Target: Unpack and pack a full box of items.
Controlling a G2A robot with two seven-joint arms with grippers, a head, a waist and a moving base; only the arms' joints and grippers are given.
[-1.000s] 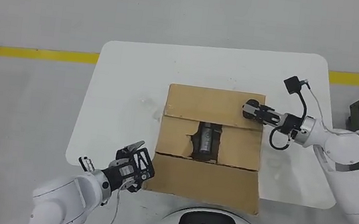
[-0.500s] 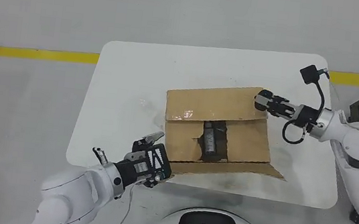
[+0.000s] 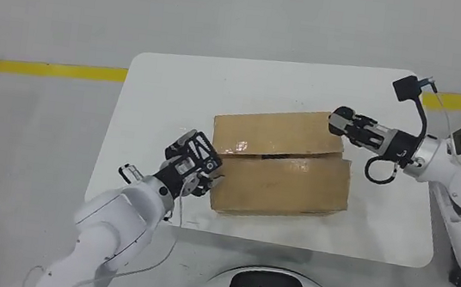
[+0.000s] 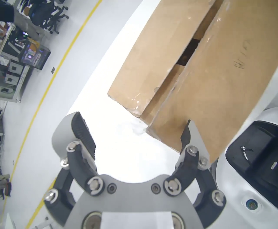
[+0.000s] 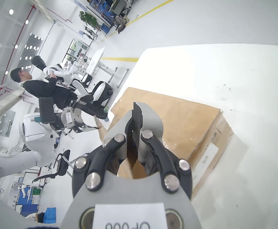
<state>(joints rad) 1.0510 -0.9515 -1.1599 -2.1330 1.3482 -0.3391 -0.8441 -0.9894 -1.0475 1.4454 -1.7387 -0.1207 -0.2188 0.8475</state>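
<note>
1 box (image 3: 282, 184), L tool (image 3: 201, 154) & R tool (image 3: 336, 120) at opp. corners

Box (image 3: 280, 163) in middle of table (image 3: 167, 92)

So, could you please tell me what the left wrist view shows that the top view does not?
Left wrist view: the open left gripper with one finger at the near flap's corner. Top view: the whole box on the white table, and the right gripper at the far flap's right corner. Both: the dark gap between the far flap and near flap, the flaps folded nearly shut, left gripper at the box's corner.
</note>
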